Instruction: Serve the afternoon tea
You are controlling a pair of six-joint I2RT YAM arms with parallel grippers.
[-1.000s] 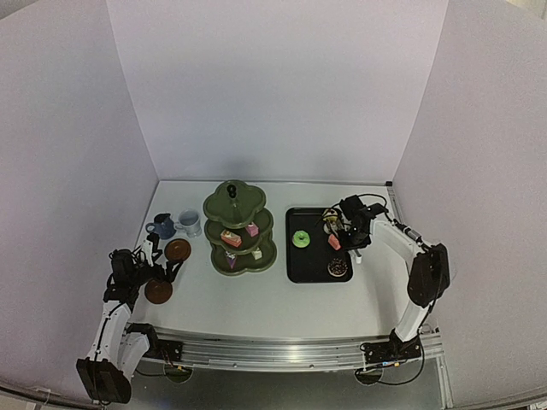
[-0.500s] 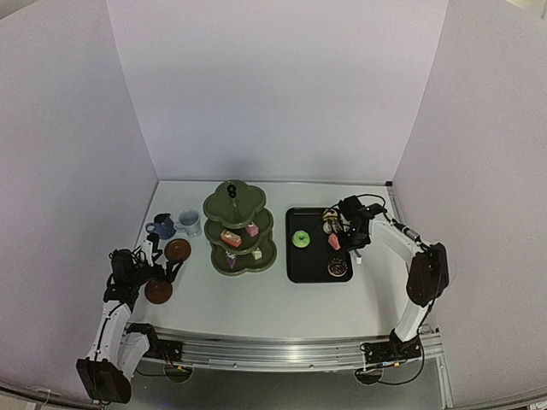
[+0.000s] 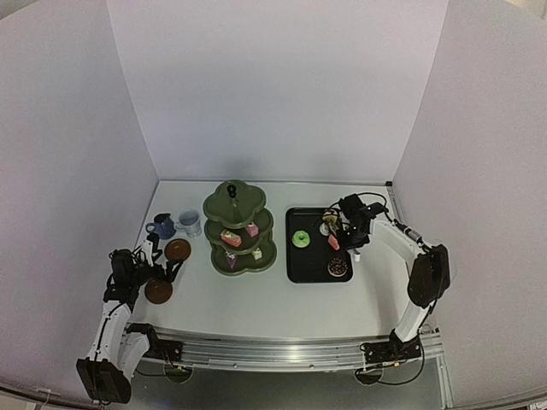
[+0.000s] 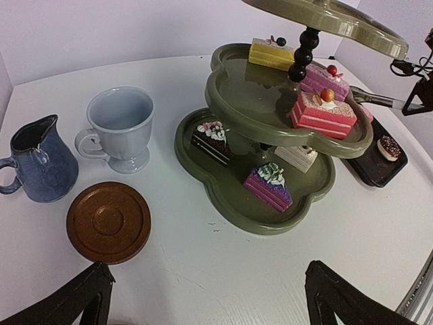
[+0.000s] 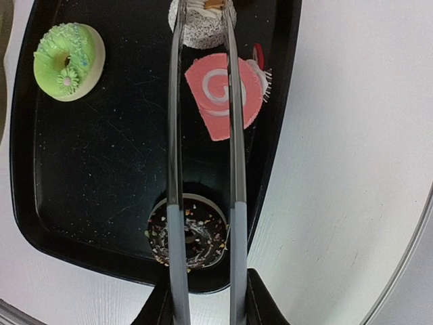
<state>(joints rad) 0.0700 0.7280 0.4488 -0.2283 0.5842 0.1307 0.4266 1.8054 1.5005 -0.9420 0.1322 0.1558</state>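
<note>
The olive-green three-tier stand (image 3: 239, 227) holds several small cakes and shows in the left wrist view (image 4: 270, 128). My left gripper (image 3: 159, 272) is open and empty (image 4: 210, 308), low over the table. One brown saucer (image 4: 108, 222) lies just ahead of it, with the dark-blue jug (image 4: 37, 166) and white cup (image 4: 122, 128) behind. A second saucer (image 3: 158, 291) lies beside the gripper. My right gripper (image 3: 352, 229) is shut on the metal tongs (image 5: 233, 169) over the tray. The tong tips stand on either side of a white cake (image 5: 203, 20), above a pink roll cake (image 5: 220, 95) and a chocolate doughnut (image 5: 196, 233).
The black tray (image 3: 299, 260) stands right of the stand, with a green doughnut (image 5: 67, 59) at its left side. White walls close in the back and both sides. The table's near edge is a metal rail (image 3: 273, 350).
My right gripper with the tongs has shifted very slightly over the tray. The left arm has not moved.
</note>
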